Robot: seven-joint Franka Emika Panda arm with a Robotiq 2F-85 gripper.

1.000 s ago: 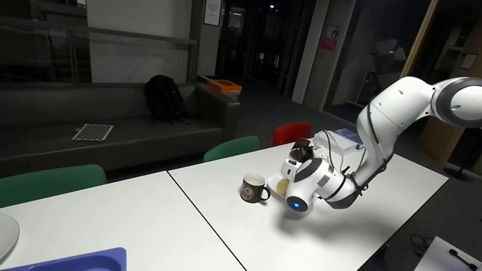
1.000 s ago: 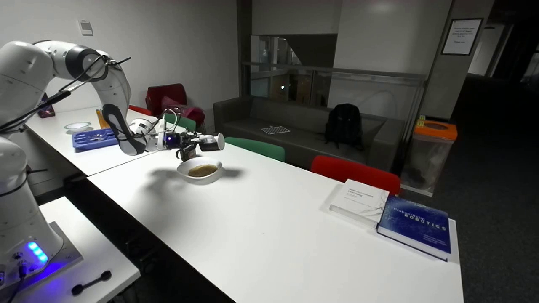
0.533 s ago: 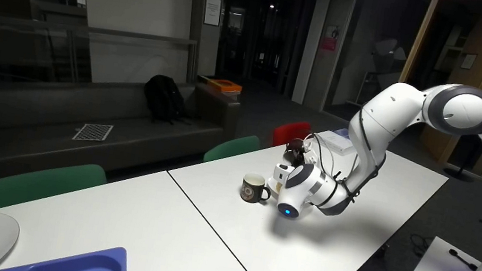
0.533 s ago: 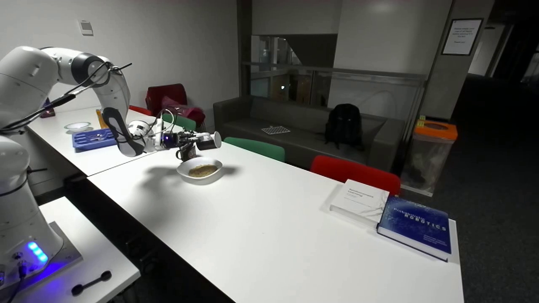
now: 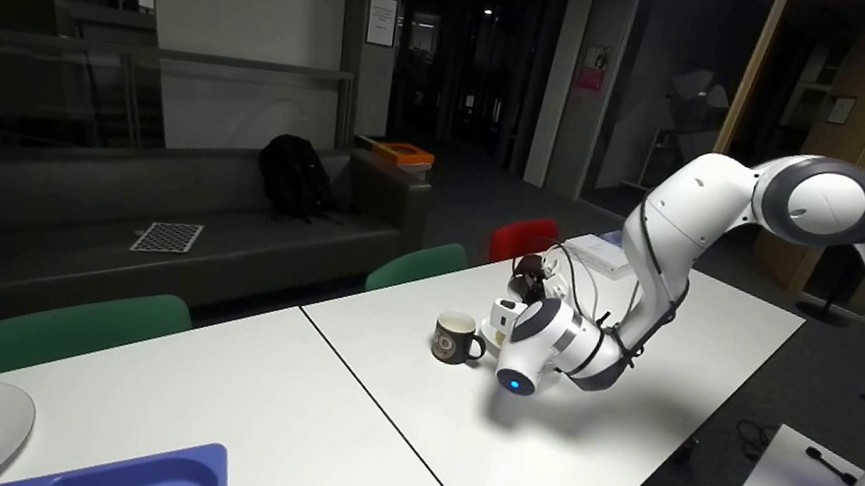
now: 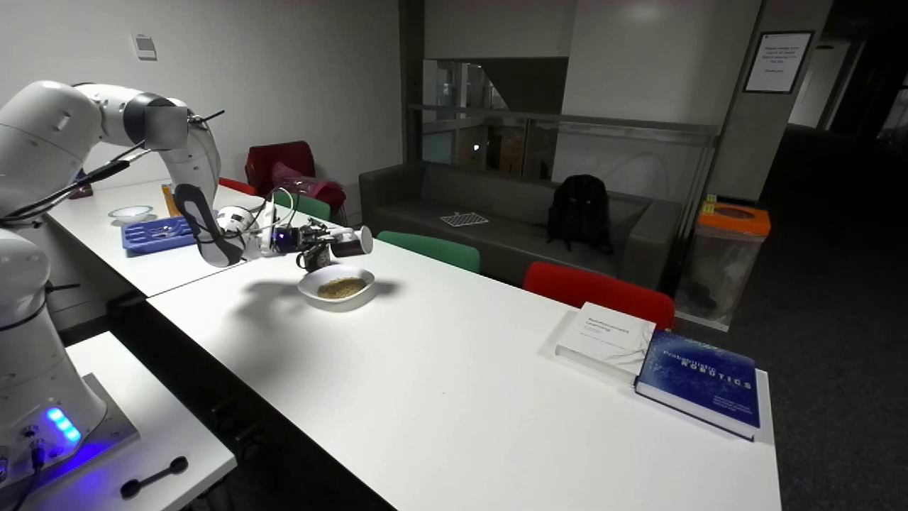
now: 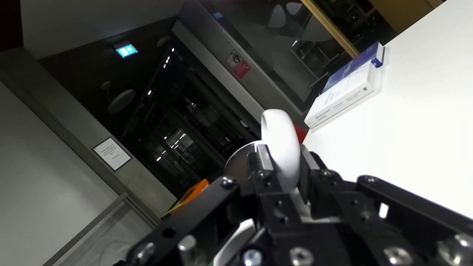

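Jutting from gripper [image 7: 285,157]: mug [image 6: 347,248], long axis nearly level, white end outward.

in an exterior view | on tabletop [image 6: 454,397]: bowl [image 6: 340,271], contents [image 6: 342,288] inside | above bowl: cup [image 6: 347,247] in hand [image 7: 283,157] | behind bowl, to its left: mug [image 6: 318,259] | far right on tabletop: book [image 6: 604,337], further book [image 6: 699,383] just right of it | behind tabletop: sofa [image 6: 447,188], backpack [image 6: 580,213] on it | right of sofa: bin [image 6: 723,270]
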